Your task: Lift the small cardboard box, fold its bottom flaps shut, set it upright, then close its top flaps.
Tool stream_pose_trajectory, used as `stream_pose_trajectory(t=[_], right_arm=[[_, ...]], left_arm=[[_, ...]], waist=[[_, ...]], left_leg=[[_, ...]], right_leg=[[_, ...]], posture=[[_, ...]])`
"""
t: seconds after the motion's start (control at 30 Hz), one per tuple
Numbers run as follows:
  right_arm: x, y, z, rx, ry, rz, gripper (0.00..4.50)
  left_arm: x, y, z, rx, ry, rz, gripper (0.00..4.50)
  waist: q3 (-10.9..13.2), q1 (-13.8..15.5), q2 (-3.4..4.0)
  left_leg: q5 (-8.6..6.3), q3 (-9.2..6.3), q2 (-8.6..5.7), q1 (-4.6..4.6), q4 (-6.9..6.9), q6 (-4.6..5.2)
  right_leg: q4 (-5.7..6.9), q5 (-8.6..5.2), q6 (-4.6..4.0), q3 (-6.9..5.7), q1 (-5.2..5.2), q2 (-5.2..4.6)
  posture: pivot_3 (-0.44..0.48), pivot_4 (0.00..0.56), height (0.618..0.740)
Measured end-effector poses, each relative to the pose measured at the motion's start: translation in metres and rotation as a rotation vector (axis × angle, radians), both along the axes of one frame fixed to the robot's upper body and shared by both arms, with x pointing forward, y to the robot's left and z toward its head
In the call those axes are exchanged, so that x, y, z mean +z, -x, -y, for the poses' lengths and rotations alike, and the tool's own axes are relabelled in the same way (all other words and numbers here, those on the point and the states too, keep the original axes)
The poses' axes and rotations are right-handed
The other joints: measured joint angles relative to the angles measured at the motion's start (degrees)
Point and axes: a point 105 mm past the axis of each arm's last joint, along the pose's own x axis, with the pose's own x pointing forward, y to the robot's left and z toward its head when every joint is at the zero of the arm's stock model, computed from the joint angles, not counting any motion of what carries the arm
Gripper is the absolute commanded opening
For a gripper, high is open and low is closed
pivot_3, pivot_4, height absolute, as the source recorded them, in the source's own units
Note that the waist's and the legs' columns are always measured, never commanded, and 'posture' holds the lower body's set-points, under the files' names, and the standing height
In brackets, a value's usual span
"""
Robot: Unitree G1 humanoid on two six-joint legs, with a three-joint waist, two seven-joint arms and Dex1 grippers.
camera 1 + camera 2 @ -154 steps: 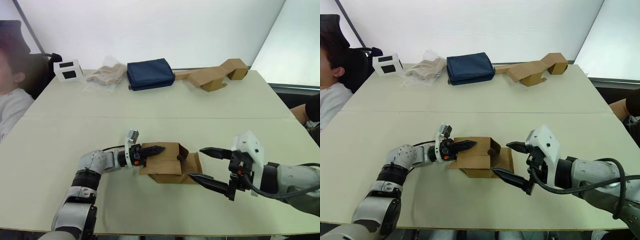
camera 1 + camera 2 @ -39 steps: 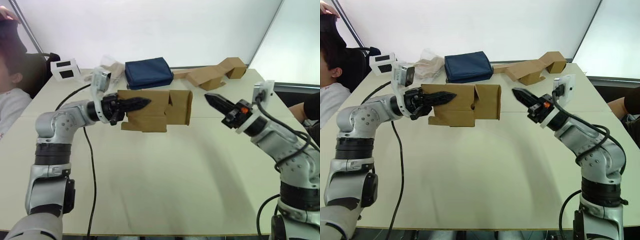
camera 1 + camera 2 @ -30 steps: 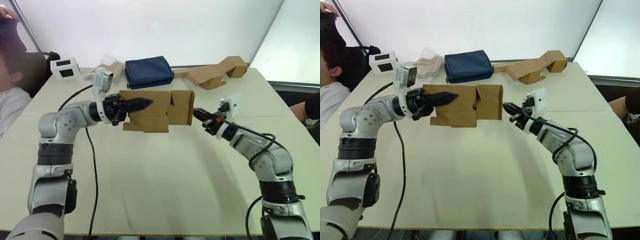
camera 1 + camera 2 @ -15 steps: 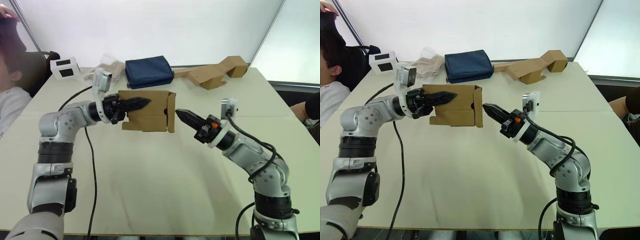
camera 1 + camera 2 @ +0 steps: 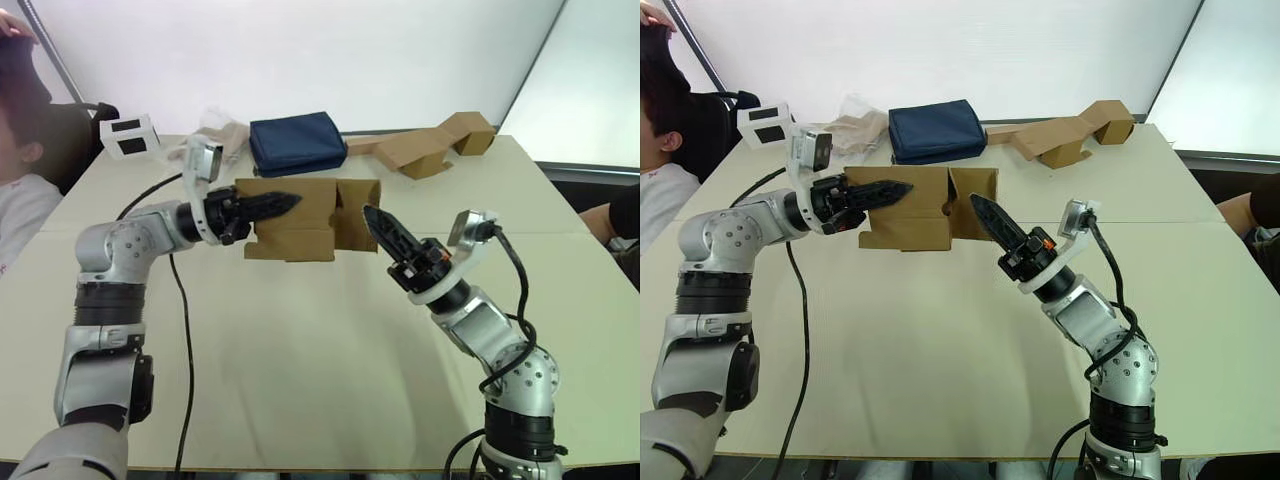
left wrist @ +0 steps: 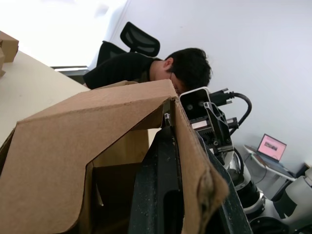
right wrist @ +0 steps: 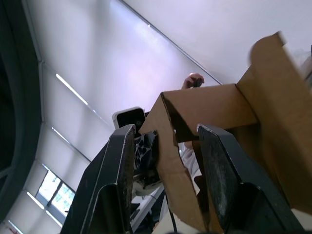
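- Bright, even light falls on the pale desk (image 5: pixel 330 350) in both eye views; the wall behind is nearly washed out.
- Soft, faint shadows lie on the desk below the small cardboard box (image 5: pixel 300 220).
- In the left wrist view, a window beyond the left end effector (image 6: pixel 163 195) glares white.
- The right wrist view has a violet cast; the black fingers (image 7: pixel 224 180) up close look soft.

Small cardboard box (image 5: pixel 300 220): plain brown, unprinted, centre of frame. Left gripper (image 5: pixel 268 206) and right gripper (image 5: pixel 382 229): black fingers, silver-grey arms. Worktop (image 5: pixel 300 380): pale beige. Pouch (image 5: pixel 297 144) top centre: navy blue. Bent cardboard pieces (image 5: pixel 425 148) upper right: brown. Small device (image 5: pixel 131 137) upper left: white, black panels. Crumpled bag (image 5: pixel 215 140): tan, clear plastic.
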Motion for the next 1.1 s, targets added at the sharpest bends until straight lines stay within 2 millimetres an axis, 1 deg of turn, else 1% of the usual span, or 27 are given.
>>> stream_pose_trajectory(t=[0.1, 0.23, 0.3, 0.37, 0.4, 0.47, 0.53, 0.57, 0.63, 0.7, 0.77, 0.9, 0.97, 1.0, 1.1], right_arm=[[-0.004, 0.0, -0.002, 0.0, -0.017, -0.018, 2.09], [0.0, 0.001, 0.004, -0.009, -0.014, -0.001, 2.09], [0.012, 0.005, 0.015, -0.021, 0.01, 0.044, 2.09], [0.031, 0.007, 0.031, -0.067, 0.014, 0.114, 2.09], [0.036, 0.006, 0.037, -0.089, 0.015, 0.128, 2.09], [0.034, 0.002, 0.044, -0.123, 0.033, 0.117, 2.09], [0.026, -0.01, 0.057, -0.195, 0.061, 0.083, 2.09], [0.017, -0.02, 0.065, -0.256, 0.084, 0.046, 2.09], [-0.002, -0.037, 0.073, -0.332, 0.133, -0.026, 2.09], [-0.02, -0.048, 0.071, -0.371, 0.199, -0.074, 2.09], [-0.03, -0.054, 0.06, -0.366, 0.252, -0.089, 2.09], [-0.034, -0.056, 0.04, -0.318, 0.31, -0.066, 2.09], [-0.03, -0.049, 0.029, -0.252, 0.251, -0.05, 2.09], [-0.027, -0.043, 0.021, -0.205, 0.216, -0.039, 2.09], [-0.018, -0.025, 0.009, -0.104, 0.135, -0.013, 2.09]], left_arm=[[0.0, 0.0, 0.0, -0.001, 0.0, -0.001, 0.0], [0.001, 0.0, -0.002, 0.004, -0.004, 0.001, 0.0], [0.001, 0.0, -0.004, 0.01, -0.01, 0.003, 0.0], [0.002, 0.0, -0.005, 0.013, -0.013, 0.005, 0.0], [0.002, 0.0, -0.005, 0.011, -0.013, 0.005, 0.0], [0.002, 0.0, -0.005, 0.009, -0.012, 0.005, 0.0], [0.002, 0.001, -0.005, 0.006, -0.01, 0.006, 0.0], [0.002, 0.001, -0.005, 0.004, -0.009, 0.007, 0.0], [0.003, 0.001, -0.003, -0.005, -0.005, 0.011, 0.0], [0.004, 0.002, -0.002, -0.01, -0.002, 0.014, 0.0], [0.004, 0.002, -0.001, -0.014, 0.0, 0.014, 0.0], [0.005, 0.003, 0.0, -0.021, 0.002, 0.02, 0.0], [0.005, 0.004, 0.001, -0.021, 0.002, 0.022, 0.0], [0.005, 0.003, 0.001, -0.02, 0.003, 0.02, 0.0], [0.004, 0.003, 0.002, -0.016, 0.007, 0.014, 0.0]], waist=[[0.0, 0.0, 0.0], [0.0, 0.0, 0.0], [0.0, 0.1, 0.02], [0.0, 0.2, 0.01], [0.0, 0.2, 0.0], [0.0, 0.2, 0.0], [0.0, 0.2, 0.0], [0.0, 0.1, 0.0], [0.0, 0.0, 0.0], [0.0, -0.1, 0.01], [0.0, -0.2, 0.02], [0.0, 0.0, 0.01], [0.0, 0.1, 0.02], [0.0, 0.2, 0.02], [0.0, 0.2, 0.01]], left_leg=[[0.0, 0.0, -0.01, 0.0, 0.0, 0.0], [0.0, 0.01, -0.02, 0.0, 0.0, -0.01], [0.0, 0.02, -0.03, -0.01, 0.0, -0.01], [0.0, 0.01, -0.03, 0.0, 0.0, -0.01], [0.0, 0.0, 0.0, 0.0, 0.0, 0.0], [0.0, 0.01, 0.0, 0.0, 0.0, 0.0], [0.0, 0.03, -0.01, 0.0, 0.0, 0.0], [0.0, 0.04, -0.02, 0.0, 0.01, 0.0], [0.0, 0.05, -0.01, 0.0, 0.0, 0.0], [0.01, 0.09, 0.0, 0.0, -0.01, 0.0], [0.01, 0.09, 0.02, -0.01, -0.01, -0.01], [0.02, 0.09, 0.01, 0.0, 0.0, -0.04], [0.02, 0.07, 0.01, -0.01, 0.0, -0.04], [0.02, 0.07, 0.01, -0.02, 0.0, -0.04], [0.03, 0.07, 0.0, -0.02, 0.02, -0.04]], right_leg=[[0.0, 0.0, 0.0, 0.0, 0.0, 0.0], [0.0, 0.0, 0.0, 0.0, 0.0, -0.01], [-0.01, 0.0, 0.0, 0.0, -0.01, -0.04], [-0.01, 0.0, 0.0, 0.0, 0.0, -0.04], [-0.01, 0.0, 0.0, 0.0, 0.0, -0.03], [0.0, 0.0, 0.0, 0.0, 0.0, -0.01], [0.0, 0.0, 0.0, 0.01, 0.0, 0.01], [0.0, 0.0, 0.0, 0.02, 0.0, 0.01], [0.01, 0.0, 0.0, 0.03, -0.01, 0.03], [0.06, 0.0, 0.0, 0.07, -0.08, 0.05], [0.1, 0.0, 0.0, 0.08, -0.1, 0.06], [0.11, 0.0, 0.0, 0.08, -0.1, 0.04], [0.1, 0.0, 0.0, 0.07, -0.1, 0.03], [0.1, 0.0, 0.0, 0.07, -0.1, 0.03], [0.1, 0.0, 0.0, 0.07, -0.1, -0.05]], posture=[[0.0, 0.15, 0.74], [0.0, 0.15, 0.74], [0.0, 0.15, 0.74], [0.0, 0.15, 0.74], [0.0, 0.15, 0.74], [0.0, 0.15, 0.74], [0.0, 0.15, 0.74], [0.0, 0.15, 0.74], [0.0, 0.15, 0.74], [0.0, 0.15, 0.74], [0.0, 0.15, 0.74], [0.0, 0.15, 0.74], [0.0, 0.15, 0.74], [0.0, 0.15, 0.74], [0.0, 0.15, 0.74]])
